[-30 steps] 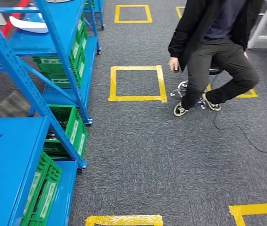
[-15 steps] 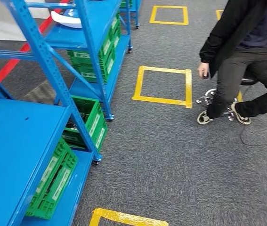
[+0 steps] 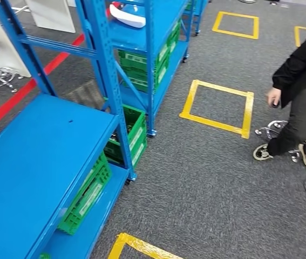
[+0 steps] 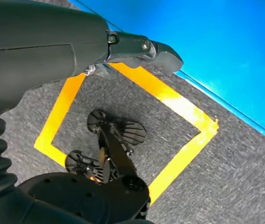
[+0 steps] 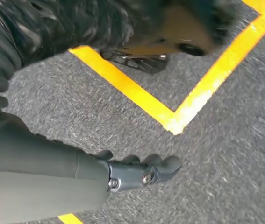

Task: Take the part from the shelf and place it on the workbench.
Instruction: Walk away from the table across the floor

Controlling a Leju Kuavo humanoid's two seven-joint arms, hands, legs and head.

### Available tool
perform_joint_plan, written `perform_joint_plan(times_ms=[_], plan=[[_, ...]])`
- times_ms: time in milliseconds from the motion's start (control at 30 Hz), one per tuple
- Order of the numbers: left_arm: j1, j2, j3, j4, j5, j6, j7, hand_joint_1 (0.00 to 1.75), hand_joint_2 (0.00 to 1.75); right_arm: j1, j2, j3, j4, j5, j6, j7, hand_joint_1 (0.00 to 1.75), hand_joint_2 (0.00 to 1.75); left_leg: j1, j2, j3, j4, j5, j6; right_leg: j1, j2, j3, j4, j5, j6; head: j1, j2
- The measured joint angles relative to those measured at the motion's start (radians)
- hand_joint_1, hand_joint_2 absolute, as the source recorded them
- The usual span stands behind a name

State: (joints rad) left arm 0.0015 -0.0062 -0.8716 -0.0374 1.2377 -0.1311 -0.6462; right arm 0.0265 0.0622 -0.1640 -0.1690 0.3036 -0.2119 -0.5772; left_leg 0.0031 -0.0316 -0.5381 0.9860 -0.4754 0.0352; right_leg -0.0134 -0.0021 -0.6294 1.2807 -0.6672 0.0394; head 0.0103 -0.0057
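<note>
The task is judged to be at its very start. Nothing is held yet. The left hand is seen hanging down over the grey carpet, with its fingers stretched out straight and nothing in them. The right hand is seen the same way, flat and empty, above a yellow tape square. A white part is seen lying on a far blue shelf, well apart from both hands. It is probably the thing to be fetched. The near blue shelf is bare on top, with green crates under it. A person is seated nearby. The picking up and the putting down on the workbench are both left to be done.
</note>
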Motion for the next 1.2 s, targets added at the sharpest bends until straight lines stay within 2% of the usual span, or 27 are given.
perform_joint_plan(times_ms=[33,67,100,167,200,233,267,300,367,433,467,500,533,567,600,667,733,800,867,933,967,1000,1033,1067,1100,1133,1200], plan=[[0.0,0.0,0.0,0.0,0.0,0.0,0.0,0.0,1.75,0.002,0.0,0.0,0.0,0.0,0.0,0.0,0.0,1.75,0.0,-0.015,0.001,0.001,0.0,-0.001,0.0,0.002,-0.007,0.001,0.017,0.001,0.0,0.0],[0.001,0.0,0.0,0.0,0.001,0.0,0.0,0.0,1.75,0.003,0.0,0.0,0.0,0.0,0.0,0.0,0.0,1.75,0.001,-0.03,0.003,0.002,-0.001,-0.002,-0.002,0.006,0.005,-0.039,0.054,0.001,0.0,0.0],[0.001,0.0,0.0,0.0,0.001,0.0,0.0,0.0,1.75,0.003,0.0,0.0,0.0,0.0,0.0,0.0,0.0,1.75,0.002,-0.044,0.004,0.004,-0.003,-0.005,-0.004,0.02,0.031,-0.109,0.098,0.0,0.001,0.0],[-0.001,-0.001,0.0,0.0,0.001,0.0,0.0,0.0,1.75,0.003,0.0,0.0,0.001,0.0,0.0,0.0,0.0,1.75,0.002,-0.07,0.0,0.012,-0.007,-0.014,-0.009,0.067,0.081,-0.23,0.147,-0.003,0.003,0.0],[-0.002,-0.001,-0.001,0.0,0.001,0.0,0.0,0.0,1.75,0.002,0.0,0.0,0.001,0.0,0.0,0.0,0.0,1.75,0.002,-0.081,-0.004,0.014,-0.007,-0.02,-0.01,0.084,0.095,-0.26,0.151,-0.005,0.003,0.0],[-0.002,0.0,-0.001,0.0,0.001,0.0,0.0,0.0,1.75,0.001,0.0,0.0,0.001,0.0,0.0,0.0,0.0,1.75,0.004,-0.093,-0.01,0.016,-0.005,-0.027,-0.009,0.088,0.101,-0.267,0.145,-0.009,0.003,0.0],[0.0,0.0,-0.001,0.0,0.001,0.0,0.0,0.0,1.75,0.0,0.0,0.0,0.001,0.0,0.0,0.0,0.0,1.75,0.006,-0.105,-0.015,0.016,-0.002,-0.033,-0.008,0.079,0.104,-0.27,0.146,-0.014,0.003,0.0],[0.002,0.0,-0.001,0.0,0.001,0.0,0.0,0.0,1.75,-0.001,0.0,0.0,0.001,0.001,0.001,0.0,0.0,1.75,0.008,-0.104,-0.019,0.018,-0.003,-0.039,-0.009,0.067,0.107,-0.272,0.149,-0.02,0.002,0.0],[0.004,0.0,-0.001,0.001,0.0,0.0,0.0,0.0,1.75,0.0,-0.001,0.0,0.001,0.0,0.001,0.0,0.0,1.75,0.006,-0.056,-0.039,0.059,-0.03,-0.048,-0.01,0.039,0.111,-0.28,0.153,-0.034,-0.005,0.0],[0.0,-0.001,-0.001,0.001,0.0,0.0,0.0,0.0,1.75,0.002,-0.001,0.0,0.001,0.0,0.001,0.0,0.0,1.75,0.006,0.005,-0.096,0.179,-0.094,-0.056,-0.007,0.005,0.113,-0.284,0.152,-0.043,-0.014,0.0],[-0.003,-0.001,-0.001,0.001,0.0,0.0,0.0,0.0,1.75,0.003,-0.001,0.0,0.001,0.0,0.001,0.0,0.0,1.75,0.007,0.017,-0.129,0.248,-0.122,-0.059,-0.006,-0.013,0.113,-0.284,0.151,-0.045,-0.016,0.0],[-0.003,-0.001,-0.001,0.001,0.0,0.0,0.0,0.0,1.75,0.004,-0.001,0.0,0.001,0.0,0.001,0.0,0.0,1.75,0.008,0.02,-0.151,0.296,-0.135,-0.062,-0.005,-0.03,0.114,-0.284,0.149,-0.046,-0.016,0.0],[-0.001,-0.001,-0.002,0.001,0.0,0.0,0.0,0.0,1.75,0.003,-0.001,0.0,0.001,0.0,0.001,0.0,0.0,1.75,0.009,0.022,-0.156,0.308,-0.129,-0.064,-0.004,-0.045,0.115,-0.284,0.147,-0.046,-0.017,0.0],[0.001,0.0,-0.002,0.001,0.0,0.0,0.0,0.0,1.75,0.003,-0.001,0.0,0.001,0.0,0.001,0.0,0.0,1.75,0.01,0.026,-0.139,0.277,-0.104,-0.064,-0.005,-0.057,0.118,-0.284,0.145,-0.045,-0.018,0.0],[0.003,0.0,-0.002,0.001,0.0,0.0,0.0,0.0,1.75,0.002,-0.001,0.0,0.001,0.0,0.001,0.0,0.0,1.75,0.01,0.039,-0.105,0.212,-0.066,-0.063,-0.005,-0.069,0.122,-0.284,0.143,-0.042,-0.019,0.0],[0.002,0.001,-0.002,0.001,0.001,0.0,0.0,0.0,1.75,0.002,-0.001,0.0,0.001,0.0,0.001,0.0,0.0,1.75,0.005,0.084,-0.036,0.076,-0.015,-0.056,0.0,-0.091,0.127,-0.282,0.135,-0.033,-0.022,0.0],[0.0,0.001,-0.003,0.001,0.002,0.0,0.001,0.0,1.75,0.0,-0.001,0.0,0.001,0.0,0.001,0.001,0.0,1.75,-0.002,0.103,-0.013,0.026,-0.008,-0.043,0.005,-0.111,0.129,-0.282,0.127,-0.021,-0.022,0.0],[0.002,0.001,-0.004,0.001,0.003,0.0,0.001,0.0,1.75,-0.003,-0.001,0.0,0.001,0.001,0.001,0.001,0.0,1.75,-0.003,0.081,-0.014,0.023,-0.009,-0.028,0.003,-0.128,0.141,-0.285,0.122,-0.009,-0.021,0.0],[0.004,0.0,-0.005,0.001,0.003,0.0,0.001,0.0,1.75,-0.005,-0.001,0.0,0.001,0.001,0.001,0.001,0.0,1.75,0.0,0.06,-0.012,0.018,-0.005,-0.015,0.0,-0.1,0.137,-0.257,0.095,0.0,-0.016,0.0],[0.002,0.0,-0.005,0.001,0.004,0.0,0.002,0.0,1.75,-0.004,-0.001,0.0,0.001,0.001,0.002,0.001,0.0,1.75,0.003,0.04,-0.012,0.015,-0.001,-0.005,-0.002,-0.04,0.084,-0.15,0.033,0.004,-0.007,0.0],[0.0,0.001,-0.005,0.001,0.004,0.0,0.002,0.0,1.75,-0.003,-0.001,0.001,0.001,0.002,0.002,0.002,0.0,1.75,0.003,0.028,-0.013,0.015,-0.001,-0.002,-0.002,-0.02,0.047,-0.078,0.003,0.004,-0.003,0.0],[-0.001,0.001,-0.006,0.001,0.005,0.0,0.002,0.0,1.75,-0.001,-0.001,0.001,0.001,0.003,0.003,0.004,0.0,1.75,0.002,0.014,-0.013,0.016,0.0,-0.001,-0.002,-0.008,0.015,-0.021,-0.013,0.003,-0.002,0.0],[-0.001,0.002,-0.006,0.001,0.006,0.0,0.002,0.0,1.75,0.001,-0.001,0.002,0.001,0.004,0.003,0.006,0.0,1.75,0.001,-0.001,-0.012,0.016,-0.001,0.0,-0.002,-0.002,-0.004,0.003,-0.007,0.002,-0.002,0.0],[-0.001,0.002,-0.006,0.001,0.007,0.0,0.002,0.0,1.75,0.002,-0.001,0.002,0.001,0.005,0.004,0.007,0.0,1.75,0.0,-0.017,-0.01,0.016,-0.002,0.0,-0.001,0.002,-0.006,-0.011,0.018,-0.001,-0.002,0.0],[-0.001,0.001,-0.007,0.001,0.008,0.0,0.002,0.0,1.75,0.003,-0.001,0.003,0.001,0.006,0.004,0.008,0.0,1.75,0.0,-0.032,-0.008,0.017,-0.003,-0.001,-0.001,0.011,0.009,-0.062,0.059,-0.004,-0.002,0.0],[-0.001,0.0,-0.009,0.001,0.009,0.0,0.002,0.0,1.75,0.004,-0.001,0.004,0.001,0.007,0.004,0.008,0.0,1.75,0.001,-0.046,-0.007,0.017,-0.004,-0.003,-0.002,0.034,0.033,-0.132,0.102,-0.008,-0.001,0.0],[-0.002,0.0,-0.013,0.001,0.009,0.0,0.002,0.0,1.75,0.004,-0.002,0.007,0.001,0.008,0.004,0.007,0.0,1.75,0.001,-0.073,-0.012,0.023,-0.006,-0.012,-0.005,0.087,0.073,-0.238,0.15,-0.016,-0.001,0.0]])
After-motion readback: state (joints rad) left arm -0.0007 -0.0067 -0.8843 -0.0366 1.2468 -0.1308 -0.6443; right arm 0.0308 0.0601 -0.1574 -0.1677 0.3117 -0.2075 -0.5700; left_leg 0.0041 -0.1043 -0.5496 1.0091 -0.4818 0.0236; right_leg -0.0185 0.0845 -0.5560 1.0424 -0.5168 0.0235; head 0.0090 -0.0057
